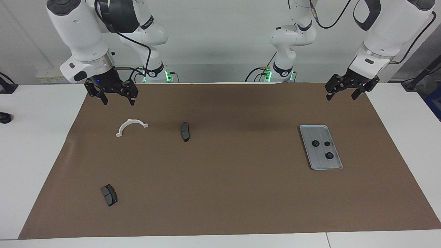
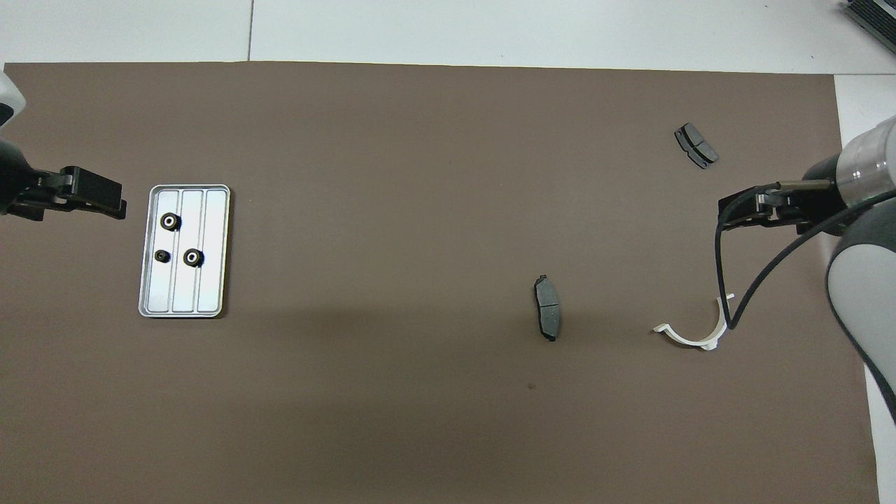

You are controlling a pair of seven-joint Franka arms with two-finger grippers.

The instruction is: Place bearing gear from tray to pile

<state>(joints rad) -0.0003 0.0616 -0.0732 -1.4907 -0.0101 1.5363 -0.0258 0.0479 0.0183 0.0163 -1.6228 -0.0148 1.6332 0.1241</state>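
Note:
The silver ridged tray point(image 1: 331, 164) lies on the brown mat toward the left arm's end; it also shows in the overhead view point(image 2: 210, 280). In it lie two black bearing gears point(image 1: 315, 143) point(image 1: 329, 155) and a smaller one point(image 1: 327, 143); they also show in the overhead view point(image 2: 170, 221) point(image 2: 192, 257) point(image 2: 162, 256). The pile is scattered toward the right arm's end: a white half-ring bracket point(image 1: 131, 124) point(image 2: 689, 338) and two dark brake pads point(image 1: 185, 131) point(image 1: 109, 195). My left gripper point(image 1: 341, 97) hangs open and empty over the mat, apart from the tray. My right gripper point(image 1: 118, 101) hangs open and empty over the mat by the bracket.
The brown mat point(image 1: 234, 193) covers most of the white table. The brake pads also show in the overhead view point(image 2: 548, 306) point(image 2: 696, 145). A cable loops from the right arm over the bracket in the overhead view point(image 2: 728, 308). A small black thing point(image 1: 4, 117) sits at the table's edge.

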